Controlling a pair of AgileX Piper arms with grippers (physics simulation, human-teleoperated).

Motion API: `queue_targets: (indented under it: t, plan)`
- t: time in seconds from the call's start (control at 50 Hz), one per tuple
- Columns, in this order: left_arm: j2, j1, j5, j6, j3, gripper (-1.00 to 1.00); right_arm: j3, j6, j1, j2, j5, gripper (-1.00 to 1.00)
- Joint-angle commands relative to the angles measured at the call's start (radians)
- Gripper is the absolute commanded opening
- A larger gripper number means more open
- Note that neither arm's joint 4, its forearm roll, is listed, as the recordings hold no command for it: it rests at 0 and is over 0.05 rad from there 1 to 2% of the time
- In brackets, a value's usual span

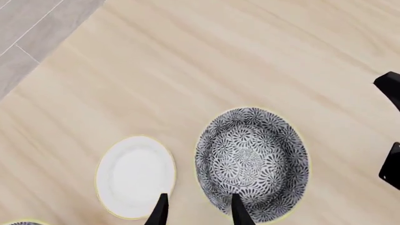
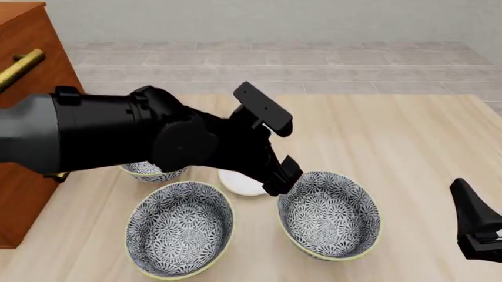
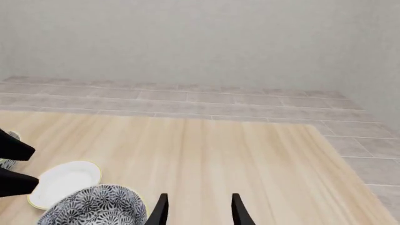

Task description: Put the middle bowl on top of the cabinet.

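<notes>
your left gripper [image 1: 198, 212] is spread wide and holds nothing. in the left wrist view one of its fingertips [image 1: 239, 211] lies over the inside of the middle bowl [image 1: 251, 161], close to the rim, and the other one lies over the bare table [image 2: 408, 135] in the gap between this bowl and the small white dish [image 1: 134, 176]. in the front view the gripper hangs at the left rim of the bowl. i cannot tell if a finger already touches the rim or is only above it.

the middle bowl stands upright on the table, toward the right side of the front view, and it is empty. the white dish is just beside it on its far left side, partly hidden under your arm. the other large bowl [image 2: 180, 229] with the same pattern stands to the left and nearer to you. a smaller patterned bowl [image 2: 149, 170] shows only a little from behind the left arm.

the cabinet [image 2: 27, 117] stands at the far left edge of the front view, with a brass handle [image 2: 23, 66] visible, well apart from the middle bowl.

your right gripper [image 3: 198, 211] is at the lower right of the front view, to the right of the middle bowl and apart from it. its fingers are also parted, with nothing between them.
</notes>
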Motion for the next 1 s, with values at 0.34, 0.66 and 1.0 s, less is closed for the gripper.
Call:
queue_targets:
  t: [0.34, 0.66, 1.0]
  plan:
    - [0.062, -0.009, -0.062, -0.084, 0.038, 1.0, 0.0, -0.007, 0.002, 0.024, -0.021, 1.0]
    - [0.057, -0.025, -0.092, -0.147, 0.051, 1.0, 0.0, -0.006, 0.002, 0.029, -0.025, 1.0]
    - [0.04, -0.026, -0.111, -0.188, 0.056, 1.0, 0.0, -0.01, 0.002, 0.032, -0.027, 1.0]
